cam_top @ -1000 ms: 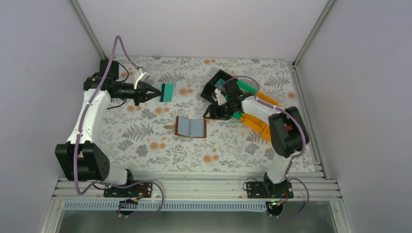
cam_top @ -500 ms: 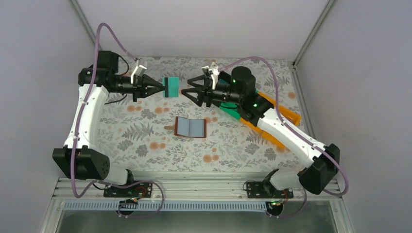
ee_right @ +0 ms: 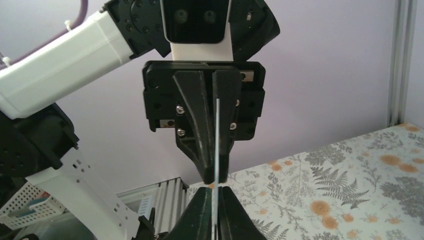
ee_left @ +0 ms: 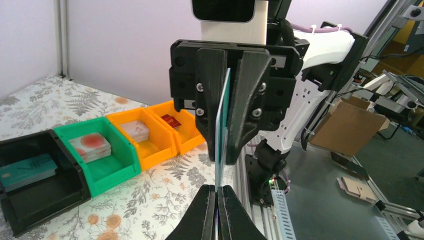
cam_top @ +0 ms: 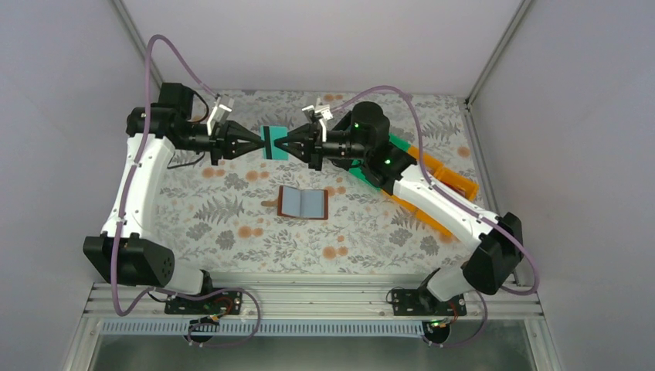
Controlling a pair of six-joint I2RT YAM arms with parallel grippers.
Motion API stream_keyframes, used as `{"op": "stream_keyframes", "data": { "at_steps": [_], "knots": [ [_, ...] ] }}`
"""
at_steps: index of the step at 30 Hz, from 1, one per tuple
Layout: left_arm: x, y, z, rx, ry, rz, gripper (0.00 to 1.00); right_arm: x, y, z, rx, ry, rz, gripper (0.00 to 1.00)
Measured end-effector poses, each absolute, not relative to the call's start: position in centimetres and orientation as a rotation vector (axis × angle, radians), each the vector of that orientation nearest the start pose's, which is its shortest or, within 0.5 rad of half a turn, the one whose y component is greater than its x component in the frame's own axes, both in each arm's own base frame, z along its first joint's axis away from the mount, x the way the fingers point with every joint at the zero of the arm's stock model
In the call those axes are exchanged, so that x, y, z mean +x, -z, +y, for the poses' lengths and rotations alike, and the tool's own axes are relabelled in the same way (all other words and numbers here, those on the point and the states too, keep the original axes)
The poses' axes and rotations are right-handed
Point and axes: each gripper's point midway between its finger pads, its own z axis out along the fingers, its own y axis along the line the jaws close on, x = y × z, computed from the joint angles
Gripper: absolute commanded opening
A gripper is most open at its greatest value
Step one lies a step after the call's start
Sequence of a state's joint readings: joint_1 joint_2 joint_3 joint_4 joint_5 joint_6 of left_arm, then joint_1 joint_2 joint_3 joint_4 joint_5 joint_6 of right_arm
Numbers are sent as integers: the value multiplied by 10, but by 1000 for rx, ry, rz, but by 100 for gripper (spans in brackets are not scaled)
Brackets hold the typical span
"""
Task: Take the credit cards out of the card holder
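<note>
- The left gripper [cam_top: 259, 143] has its fingers clamped on the left edge of a teal credit card [cam_top: 273, 137], which is held upright in the air above the far part of the table [cam_top: 224, 224].
- The right gripper [cam_top: 283, 144] meets it head-on. In both wrist views its fingers are seen pressed together on the opposite edge of the same card.
- The step is judged to be a hand-over. The left fingers should be released only once the right grip is firm, then drawn straight back along the card's plane, so that the card is neither twisted nor dropped.
- One card holder [cam_top: 303, 202] is counted, lying open on the table nearer the arm bases than the grippers. Whether any card is left in its slots cannot be told.
- Four bins are counted in the left wrist view: one black bin [ee_left: 30, 212], one green bin [ee_left: 110, 170] and two orange bins [ee_left: 150, 150].
- One card is held, and cards are seen in every bin. The number in each stack cannot be counted.
</note>
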State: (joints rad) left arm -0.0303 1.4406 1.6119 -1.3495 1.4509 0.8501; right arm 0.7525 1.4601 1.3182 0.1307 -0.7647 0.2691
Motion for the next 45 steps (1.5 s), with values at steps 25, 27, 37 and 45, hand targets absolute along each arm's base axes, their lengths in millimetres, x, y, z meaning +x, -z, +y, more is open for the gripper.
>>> {"op": "stream_keyframes", "data": {
  "at_steps": [25,27,37,45],
  "knots": [
    [365,-243,-129,673,819,2194,100,486,-215,241,-656,356,2235,4],
    [367,-242,-128,672,804,2192,100,497,-187,222,-681,475,2283,4],
    [372,-234,-127,668,806,2204,100,521,-121,205,-826,710,2326,4],
    [373,-229,-128,664,817,2219,100,533,-81,199,-909,837,2325,4]
  ]
}}
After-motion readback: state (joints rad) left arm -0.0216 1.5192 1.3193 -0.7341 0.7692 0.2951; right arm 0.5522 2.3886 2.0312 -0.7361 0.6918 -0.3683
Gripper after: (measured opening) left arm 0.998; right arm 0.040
